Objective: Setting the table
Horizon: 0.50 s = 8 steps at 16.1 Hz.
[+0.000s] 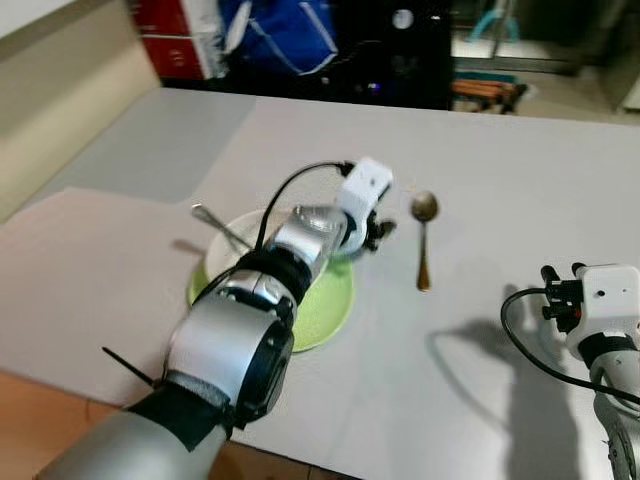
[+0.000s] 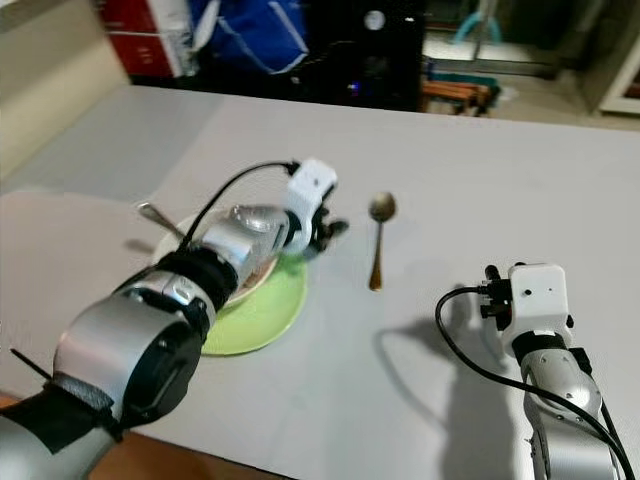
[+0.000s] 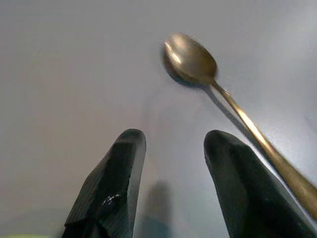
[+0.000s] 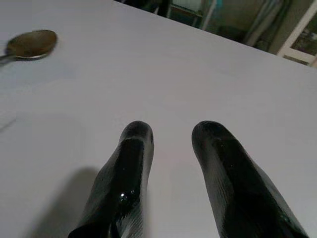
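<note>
A: Where is the left gripper?
B: Over the far edge of the green plate, jaws narrowly parted and empty above the grey table. The gold spoon lies just ahead of them, to their right, bowl pointing away.

A: And the bowl?
B: Behind those jaws, on the plate, a silver utensil leaning in it.

A: The right gripper?
B: Near the table's front, jaws slightly apart, empty; the spoon sits well ahead, to their left.
</note>
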{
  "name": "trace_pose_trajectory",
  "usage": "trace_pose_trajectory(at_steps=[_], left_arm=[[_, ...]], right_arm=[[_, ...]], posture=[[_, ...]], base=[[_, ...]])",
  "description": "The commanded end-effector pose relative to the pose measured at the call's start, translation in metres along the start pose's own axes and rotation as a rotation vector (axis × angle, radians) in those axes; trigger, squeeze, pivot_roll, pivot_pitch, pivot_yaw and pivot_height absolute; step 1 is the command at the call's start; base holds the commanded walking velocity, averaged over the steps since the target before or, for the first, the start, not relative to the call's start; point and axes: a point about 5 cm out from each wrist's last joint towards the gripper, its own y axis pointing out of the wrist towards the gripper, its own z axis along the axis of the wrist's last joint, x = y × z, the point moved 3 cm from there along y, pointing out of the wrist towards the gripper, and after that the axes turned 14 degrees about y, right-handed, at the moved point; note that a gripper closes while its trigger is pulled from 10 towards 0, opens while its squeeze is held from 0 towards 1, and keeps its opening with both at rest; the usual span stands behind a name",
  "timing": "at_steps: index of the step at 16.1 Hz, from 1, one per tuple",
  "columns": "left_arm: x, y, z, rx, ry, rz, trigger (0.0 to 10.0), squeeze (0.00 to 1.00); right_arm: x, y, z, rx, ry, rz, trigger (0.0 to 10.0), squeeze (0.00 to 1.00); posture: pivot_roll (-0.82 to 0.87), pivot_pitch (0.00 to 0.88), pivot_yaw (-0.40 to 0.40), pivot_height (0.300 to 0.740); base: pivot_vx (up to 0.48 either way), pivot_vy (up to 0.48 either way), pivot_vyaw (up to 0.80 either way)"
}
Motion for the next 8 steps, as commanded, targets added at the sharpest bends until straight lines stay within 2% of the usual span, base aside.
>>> trace_pose_trajectory(at_steps=[1, 5, 7, 8], left_arm=[[-0.009, -0.003, 0.022, 0.060, -0.011, 0.046, 10.0, 0.00], [-0.006, -0.001, 0.037, 0.129, 0.009, 0.077, 10.0, 0.00], [0.004, 0.003, 0.039, 0.155, 0.012, 0.065, 10.0, 0.00], [0.013, 0.006, 0.039, 0.163, 0.033, 0.052, 10.0, 0.00]], right_arm=[[0.001, 0.000, -0.004, -0.006, -0.005, -0.010, 10.0, 0.00], [0.000, 0.002, -0.003, -0.001, -0.007, -0.007, 10.0, 0.00], [-0.001, 0.000, -0.003, 0.009, -0.014, -0.018, 10.0, 0.00], [0.004, -0.003, 0.007, 0.059, -0.040, -0.060, 10.0, 0.00]], posture=[[-0.26, 0.034, 0.094, 0.740], [-0.27, 0.028, 0.107, 0.740], [-0.28, 0.025, 0.121, 0.740], [-0.30, 0.025, 0.130, 0.740]], base=[[0.000, 0.000, 0.00], [0.000, 0.000, 0.00], [0.000, 0.000, 0.00], [0.000, 0.000, 0.00]])
